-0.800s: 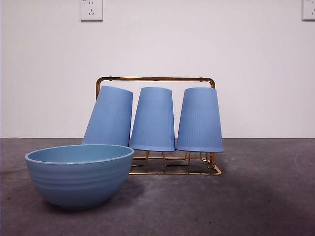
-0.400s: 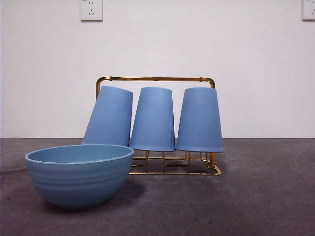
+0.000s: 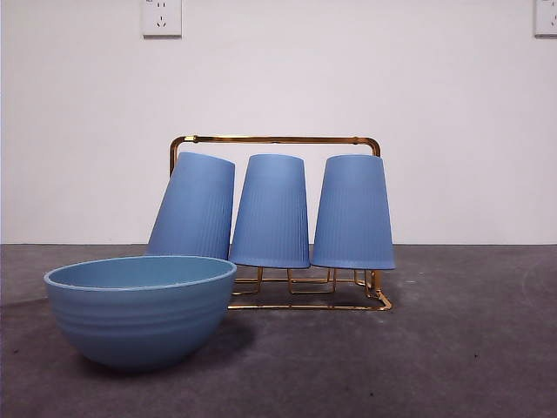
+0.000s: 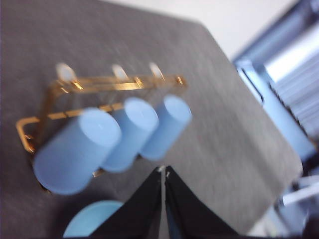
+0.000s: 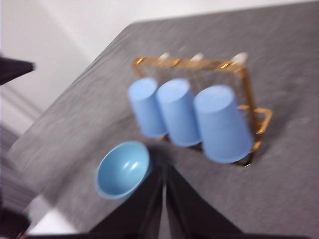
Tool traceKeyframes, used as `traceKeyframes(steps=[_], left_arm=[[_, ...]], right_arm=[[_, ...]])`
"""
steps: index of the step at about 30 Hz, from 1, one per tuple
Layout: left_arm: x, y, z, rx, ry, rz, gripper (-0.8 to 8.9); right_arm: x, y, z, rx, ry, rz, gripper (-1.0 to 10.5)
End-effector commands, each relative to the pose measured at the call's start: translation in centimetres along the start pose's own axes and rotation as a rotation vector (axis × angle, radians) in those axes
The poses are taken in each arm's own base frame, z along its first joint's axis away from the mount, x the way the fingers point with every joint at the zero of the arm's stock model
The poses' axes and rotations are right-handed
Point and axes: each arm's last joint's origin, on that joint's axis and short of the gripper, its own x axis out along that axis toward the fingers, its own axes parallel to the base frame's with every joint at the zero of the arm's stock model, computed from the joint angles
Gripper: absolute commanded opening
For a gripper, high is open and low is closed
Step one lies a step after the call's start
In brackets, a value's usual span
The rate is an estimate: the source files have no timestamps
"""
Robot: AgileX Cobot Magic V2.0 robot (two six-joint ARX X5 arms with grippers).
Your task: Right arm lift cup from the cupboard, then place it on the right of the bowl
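Three blue ribbed cups stand upside down on the gold wire cupboard [image 3: 275,139]: a left one [image 3: 193,207] leaning, a middle one [image 3: 271,212], and a right one [image 3: 352,212]. The wide blue bowl [image 3: 141,309] sits in front of the rack, at its left end. No arm shows in the front view. My right gripper [image 5: 164,172] is shut and empty, high above the table, with the cups [image 5: 221,130] and bowl [image 5: 122,170] below it. My left gripper [image 4: 163,174] is shut and empty, also high above the rack [image 4: 107,85].
The dark grey table [image 3: 452,348] runs to a white wall with two sockets [image 3: 161,16]. The table's edges show in both wrist views.
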Motion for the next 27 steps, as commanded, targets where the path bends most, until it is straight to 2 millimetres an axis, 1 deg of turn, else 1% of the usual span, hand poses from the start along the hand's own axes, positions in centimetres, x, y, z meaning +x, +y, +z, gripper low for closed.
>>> traceKeyframes(steps=[1,5,7,8,10,12,13,16,17,19,24,27], left_arm=[[0.5,-0.2,0.1,0.141,0.044,-0.031,0.10],[1.0,-0.2,-0.3,0.197,0.093,-0.038,0.15],[1.0,-0.2,-0.3,0.202,0.098,-0.040,0.56],[1.0,-0.2,-0.3,0.202,0.098,-0.040,0.91],[1.0,-0.2,-0.3,0.203,0.097,-0.040,1.88],[1.0,-0.2,-0.3,0.203,0.097,-0.040,2.74],[1.0,-0.2,-0.3,0.203,0.097,-0.041,3.48],[1.0,-0.2,-0.3,0.204,0.095,-0.040,4.95],[1.0,-0.2,-0.3,0.205,0.094,-0.041,5.25],[1.0,-0.2,-0.2,0.209,0.087,-0.042,5.52],[1.0,-0.2,-0.1,0.212,0.083,-0.043,5.56],[1.0,-0.2,-0.2,0.211,0.083,-0.043,5.56]], right_arm=[[0.4,-0.1,0.3,-0.044,0.033,0.020,0.1],[0.8,-0.2,0.2,-0.045,0.055,0.028,0.1],[0.8,-0.2,0.2,-0.047,0.055,0.027,0.4],[0.8,-0.2,0.2,-0.047,0.055,0.025,0.8],[0.8,-0.2,0.3,-0.047,0.054,0.019,2.1],[0.8,-0.2,0.3,-0.048,0.051,0.006,2.9],[0.8,-0.2,0.3,-0.049,0.049,-0.002,3.5],[0.8,-0.2,0.4,-0.055,0.042,-0.002,4.5],[0.8,-0.2,0.4,-0.057,0.040,-0.003,4.7],[0.8,-0.2,0.4,-0.060,0.036,-0.002,4.9],[0.9,-0.2,0.4,-0.017,0.041,0.014,4.9],[1.6,-0.5,0.6,0.034,0.083,0.008,4.9]])
